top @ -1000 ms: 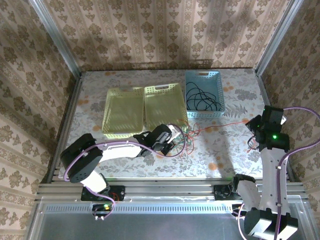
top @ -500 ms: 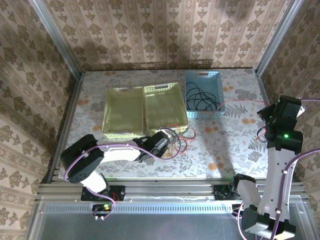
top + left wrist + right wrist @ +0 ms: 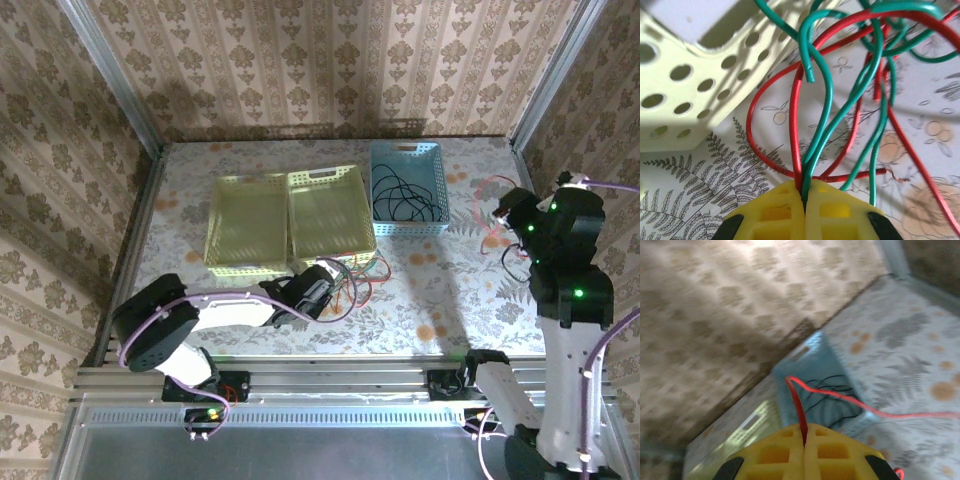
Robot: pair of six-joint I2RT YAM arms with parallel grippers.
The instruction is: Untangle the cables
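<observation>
Cables (image 3: 352, 276), red and green, are clamped in a bunch by the left gripper (image 3: 804, 212) beside the yellow basket (image 3: 670, 30); one red cable (image 3: 797, 407) is pinched in the raised right gripper (image 3: 804, 437). It should be drawn away steadily, the bunch being held pinned
</observation>
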